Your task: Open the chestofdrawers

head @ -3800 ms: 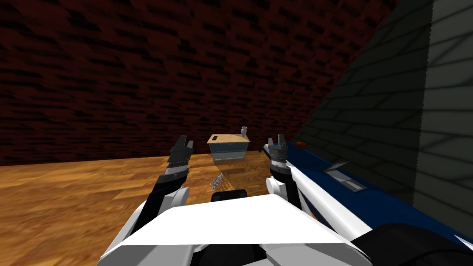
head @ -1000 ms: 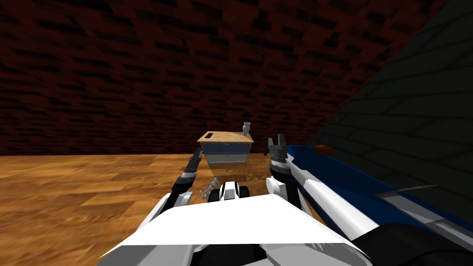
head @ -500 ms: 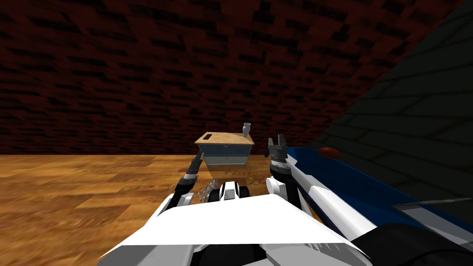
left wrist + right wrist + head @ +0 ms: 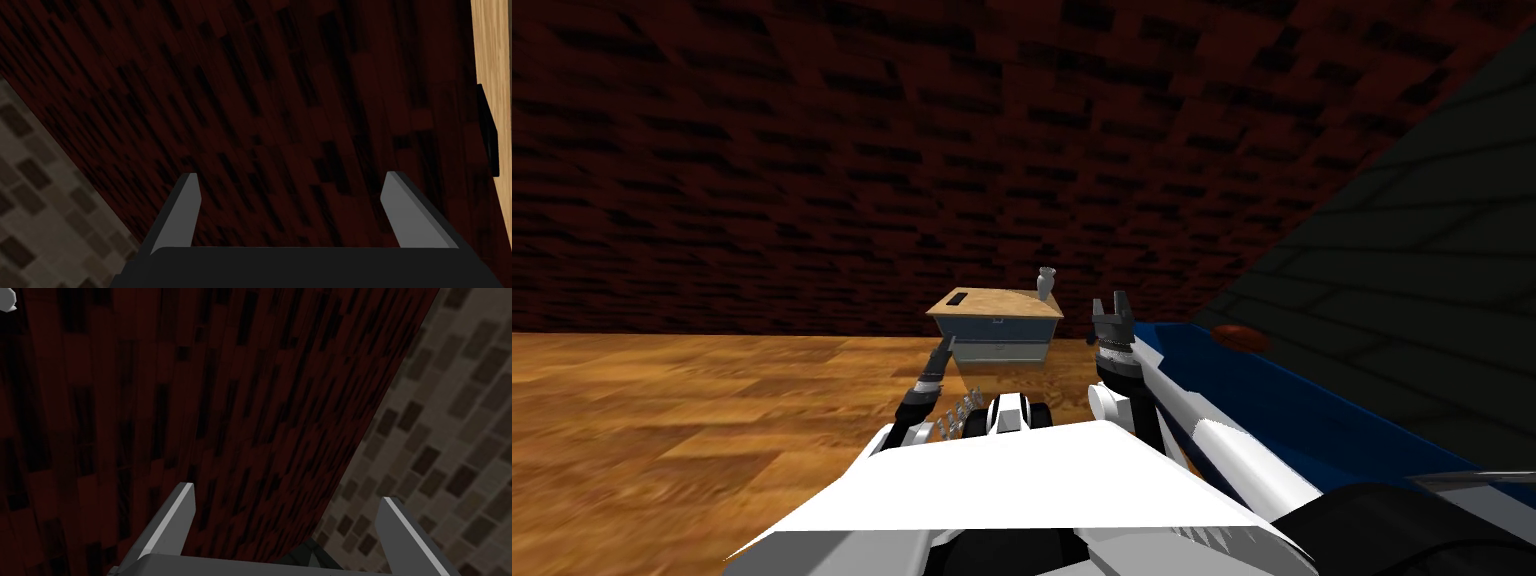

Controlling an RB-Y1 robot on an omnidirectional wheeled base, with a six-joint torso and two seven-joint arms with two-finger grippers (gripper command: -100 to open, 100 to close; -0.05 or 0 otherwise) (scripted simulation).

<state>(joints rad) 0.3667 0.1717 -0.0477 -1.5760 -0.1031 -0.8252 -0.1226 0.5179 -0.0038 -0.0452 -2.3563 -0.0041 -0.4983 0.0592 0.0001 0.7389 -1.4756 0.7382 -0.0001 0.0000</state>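
- straight ahead, against a dark red brick wall of rough, uneven courses: small boxy chest of drawers, blue-grey front under a light wooden top; two drawer fronts, the upper darker, the lower paler, both flush with the frame.
- on that top: small grey narrow-necked vase at the right back corner, flat black slab toward the left back corner.
- just right of the chest: long deep-blue surface, smooth and flat, running along a dark grey tiled wall; flattish brown round thing near its far end.
- from here to the chest's foot: glossy orange-brown plank floor.
- left gripper low, at the chest's left front corner; cannot tell whether touching; thin grey blade fingers spread wide, holding nothing; beside one finger, a strip of the wooden top and the slab's edge.
- right gripper raised and upright, between the chest's right side and the blue surface; fingers wide apart, nothing between them.
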